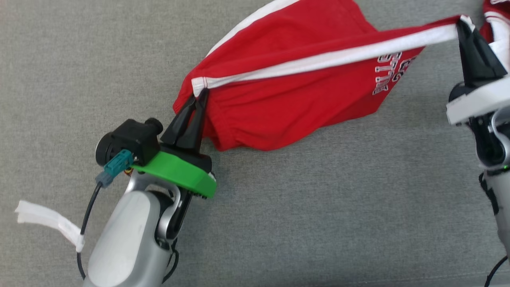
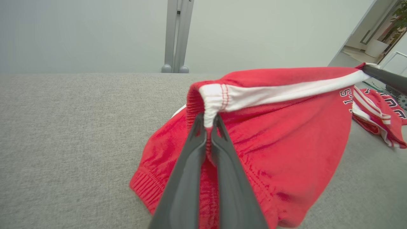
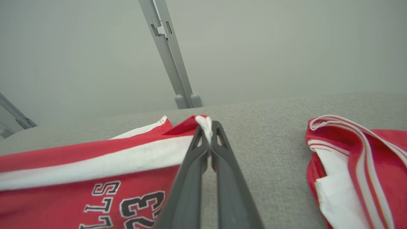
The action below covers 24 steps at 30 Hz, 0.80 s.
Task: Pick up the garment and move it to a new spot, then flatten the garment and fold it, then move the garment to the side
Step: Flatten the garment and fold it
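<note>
A red garment [image 1: 287, 83] with a white side stripe and printed letters hangs stretched above the grey surface, its lower part sagging onto the cloth. My left gripper [image 1: 200, 93] is shut on one end of the white stripe, pinching bunched hem [image 2: 210, 108]. My right gripper [image 1: 462, 24] is shut on the stripe's other end at the upper right, seen up close as white fabric [image 3: 205, 122] between the fingertips. The stripe runs taut between the two. Red garment [image 3: 79, 171] with lettering fills the right wrist view's lower left.
A second red and white garment [image 3: 356, 165] lies crumpled at the right, also at the head view's top right corner [image 1: 496, 24]. A grey metal post [image 2: 176, 35] stands beyond the far edge of the grey table [image 1: 318, 207]. White tape [image 1: 44, 219] hangs off my left arm's cable.
</note>
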Available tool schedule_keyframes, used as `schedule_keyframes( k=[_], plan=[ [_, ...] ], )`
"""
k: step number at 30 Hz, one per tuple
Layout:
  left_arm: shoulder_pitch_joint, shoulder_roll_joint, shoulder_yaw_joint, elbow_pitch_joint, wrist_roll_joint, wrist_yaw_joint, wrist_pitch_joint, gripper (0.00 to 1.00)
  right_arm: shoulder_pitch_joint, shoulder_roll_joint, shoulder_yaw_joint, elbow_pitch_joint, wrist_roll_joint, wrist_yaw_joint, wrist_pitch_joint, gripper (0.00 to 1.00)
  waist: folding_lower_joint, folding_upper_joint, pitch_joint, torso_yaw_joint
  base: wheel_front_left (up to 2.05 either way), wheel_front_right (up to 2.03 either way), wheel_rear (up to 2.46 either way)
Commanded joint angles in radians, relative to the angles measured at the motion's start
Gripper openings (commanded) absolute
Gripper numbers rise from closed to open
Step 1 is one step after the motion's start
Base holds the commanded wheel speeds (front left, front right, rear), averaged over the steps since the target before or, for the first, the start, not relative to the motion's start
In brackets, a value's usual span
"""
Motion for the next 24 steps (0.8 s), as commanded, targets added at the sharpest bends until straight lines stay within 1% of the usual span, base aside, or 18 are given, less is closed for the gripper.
schedule_keyframes(
  k=[1,4,8,11,15,17,18,19,20,21,22,24],
  plan=[
    [-0.045,-0.008,0.001,0.022,-0.012,-0.006,-0.014,0.00,-0.060,-0.020,0.013,0.042,0.004,-0.002,0.014,0.00,0.0000,0.0000,0.112,0.089,0.00,0.00,0.00],
    [-0.122,-0.018,-0.008,0.079,-0.015,-0.011,-0.043,0.00,-0.193,-0.048,0.065,0.133,0.001,-0.002,0.035,0.00,0.0000,0.0000,0.137,0.126,0.00,0.00,0.00],
    [-0.192,-0.031,-0.016,0.149,-0.022,-0.013,-0.074,0.00,-0.327,-0.068,0.138,0.248,0.003,-0.002,0.054,0.00,0.0000,0.0000,0.156,0.157,0.00,0.00,0.00],
    [-0.227,-0.037,-0.029,0.194,-0.039,-0.019,-0.083,0.00,-0.407,-0.069,0.183,0.323,0.006,-0.002,0.056,0.00,0.0000,0.0000,0.168,0.177,0.00,0.00,0.00],
    [-0.269,-0.041,-0.057,0.258,-0.060,-0.029,-0.093,0.00,-0.485,-0.062,0.238,0.421,0.012,-0.002,0.026,0.00,0.0000,0.0000,0.174,0.188,0.00,0.00,0.00],
    [-0.294,-0.043,-0.080,0.304,-0.075,-0.034,-0.102,0.00,-0.521,-0.055,0.283,0.474,0.020,-0.002,-0.015,0.00,0.0000,0.0000,0.174,0.190,0.00,0.00,0.00],
    [-0.299,-0.043,-0.086,0.317,-0.082,-0.035,-0.100,0.00,-0.531,-0.055,0.295,0.482,0.022,-0.002,-0.034,0.11,0.0000,0.0000,0.174,0.190,0.00,0.00,0.00],
    [-0.305,-0.044,-0.092,0.329,-0.086,-0.037,-0.103,0.34,-0.540,-0.057,0.308,0.499,0.027,-0.002,-0.047,0.87,0.0000,0.0000,0.173,0.190,0.00,0.00,0.00],
    [-0.312,-0.044,-0.098,0.338,-0.080,-0.037,-0.109,0.62,-0.545,-0.057,0.317,0.510,0.030,-0.002,-0.063,1.00,0.0000,0.0000,0.173,0.189,0.00,0.00,0.00],
    [-0.316,-0.044,-0.100,0.349,-0.079,-0.038,-0.114,1.00,-0.550,-0.060,0.327,0.517,0.028,-0.002,-0.092,1.00,0.0000,0.0000,0.171,0.187,0.00,0.00,0.00],
    [-0.315,-0.044,-0.102,0.360,-0.082,-0.037,-0.116,1.00,-0.548,-0.060,0.337,0.521,0.031,-0.002,-0.114,1.00,0.0000,0.0000,0.169,0.185,0.00,0.00,0.00],
    [-0.311,-0.044,-0.098,0.369,-0.074,-0.021,-0.140,1.00,-0.536,-0.066,0.358,0.522,0.025,-0.002,-0.183,1.00,0.0000,0.0000,0.159,0.176,0.00,0.00,0.00]
  ],
)
